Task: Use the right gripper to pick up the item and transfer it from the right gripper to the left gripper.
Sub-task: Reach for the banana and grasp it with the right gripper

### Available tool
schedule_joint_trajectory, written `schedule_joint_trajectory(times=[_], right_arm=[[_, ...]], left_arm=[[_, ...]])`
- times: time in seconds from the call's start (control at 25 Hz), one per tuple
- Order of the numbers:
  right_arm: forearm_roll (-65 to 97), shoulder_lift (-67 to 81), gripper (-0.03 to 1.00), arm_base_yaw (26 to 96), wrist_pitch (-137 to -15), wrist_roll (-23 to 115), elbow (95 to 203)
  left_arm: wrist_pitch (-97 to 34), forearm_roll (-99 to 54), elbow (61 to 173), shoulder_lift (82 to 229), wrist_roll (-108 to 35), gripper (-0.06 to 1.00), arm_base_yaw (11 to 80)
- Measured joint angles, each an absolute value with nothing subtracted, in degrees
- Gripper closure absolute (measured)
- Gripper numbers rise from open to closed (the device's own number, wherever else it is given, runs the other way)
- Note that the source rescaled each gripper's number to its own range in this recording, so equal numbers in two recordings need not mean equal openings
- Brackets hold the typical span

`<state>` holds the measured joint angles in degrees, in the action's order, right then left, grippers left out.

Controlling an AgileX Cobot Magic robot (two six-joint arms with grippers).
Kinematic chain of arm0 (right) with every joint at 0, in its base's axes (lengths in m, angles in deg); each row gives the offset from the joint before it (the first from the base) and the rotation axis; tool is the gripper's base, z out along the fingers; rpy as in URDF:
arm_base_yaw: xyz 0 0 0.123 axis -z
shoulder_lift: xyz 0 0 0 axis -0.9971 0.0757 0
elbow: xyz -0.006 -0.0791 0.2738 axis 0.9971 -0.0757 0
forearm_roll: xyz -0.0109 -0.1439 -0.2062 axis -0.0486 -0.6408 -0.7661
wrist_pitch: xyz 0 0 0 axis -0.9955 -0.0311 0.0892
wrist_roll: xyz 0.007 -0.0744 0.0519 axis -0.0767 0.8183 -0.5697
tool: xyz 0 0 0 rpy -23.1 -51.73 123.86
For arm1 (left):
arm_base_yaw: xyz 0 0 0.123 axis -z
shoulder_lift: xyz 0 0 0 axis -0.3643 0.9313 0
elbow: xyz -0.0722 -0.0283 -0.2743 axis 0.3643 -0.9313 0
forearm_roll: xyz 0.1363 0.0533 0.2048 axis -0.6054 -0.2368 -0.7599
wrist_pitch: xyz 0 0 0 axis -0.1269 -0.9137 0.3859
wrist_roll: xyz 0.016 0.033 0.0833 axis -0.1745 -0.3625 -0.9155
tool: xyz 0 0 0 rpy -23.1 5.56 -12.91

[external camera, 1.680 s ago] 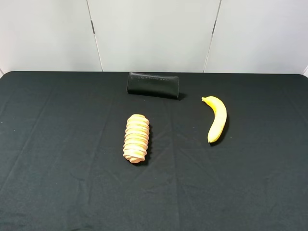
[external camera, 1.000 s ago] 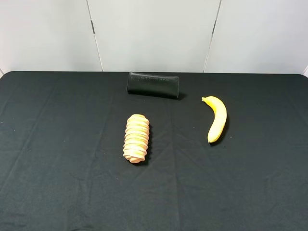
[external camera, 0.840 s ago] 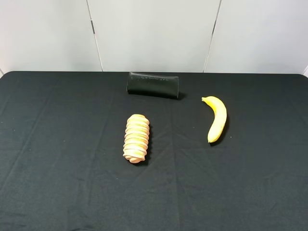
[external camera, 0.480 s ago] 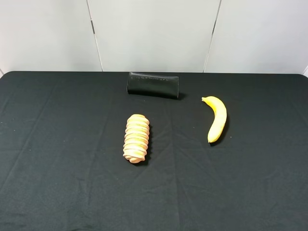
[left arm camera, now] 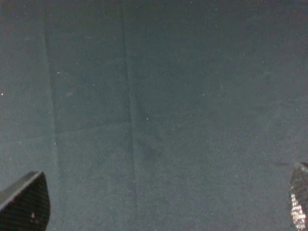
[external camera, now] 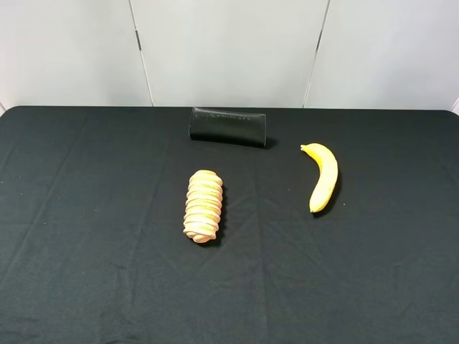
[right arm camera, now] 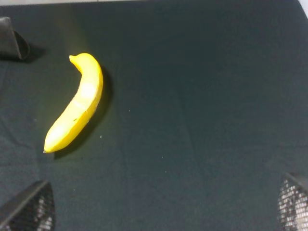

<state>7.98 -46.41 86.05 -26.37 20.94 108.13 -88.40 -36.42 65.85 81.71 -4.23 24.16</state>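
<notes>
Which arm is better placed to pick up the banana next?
Right. The right end effector, open, has the banana in its wrist view. The left end effector, also open, sees only black cloth.

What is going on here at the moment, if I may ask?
Nothing is being handled yet. The banana lies untouched on the black tablecloth, to the right of the ridged bread-like roll, with a black case behind them. The right gripper is open above the cloth, with the banana in its camera's sight but not between its fingers. The left gripper is open too, over bare cloth. Neither arm shows in the overhead view.
</notes>
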Motion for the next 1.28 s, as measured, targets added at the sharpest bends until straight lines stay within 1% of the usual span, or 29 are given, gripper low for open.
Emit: schedule_joint_trajectory(times=[0.28,0.44,0.52,0.72,0.88,1.0,1.28], right_arm=[[7.98,-29.13,-0.03,86.05,-26.44,26.17,118.80],[7.98,-21.28,-0.03,85.73,-26.50,27.93,122.60],[7.98,-18.23,-0.03,84.03,-26.55,28.05,123.29],[7.98,-10.45,-0.03,76.67,-26.54,27.99,123.55],[7.98,-3.93,-0.03,72.56,-25.99,24.68,123.66],[7.98,0.70,-0.03,71.38,-25.31,21.76,123.66],[9.12,9.81,-0.03,71.13,-26.21,18.00,123.66]], left_arm=[[-88.40,-36.42,65.85,81.71,-4.23,-0.04,24.16],[-88.40,-36.42,65.85,81.71,-4.23,-0.04,24.16],[-88.40,-36.42,65.85,81.71,-4.23,-0.04,24.16],[-88.40,-36.42,65.85,81.71,-4.23,-0.04,24.16],[-88.40,-36.42,65.85,81.71,-4.23,-0.04,24.16],[-88.40,-36.42,65.85,81.71,-4.23,-0.04,24.16],[-88.40,-36.42,65.85,81.71,-4.23,-0.04,24.16]])
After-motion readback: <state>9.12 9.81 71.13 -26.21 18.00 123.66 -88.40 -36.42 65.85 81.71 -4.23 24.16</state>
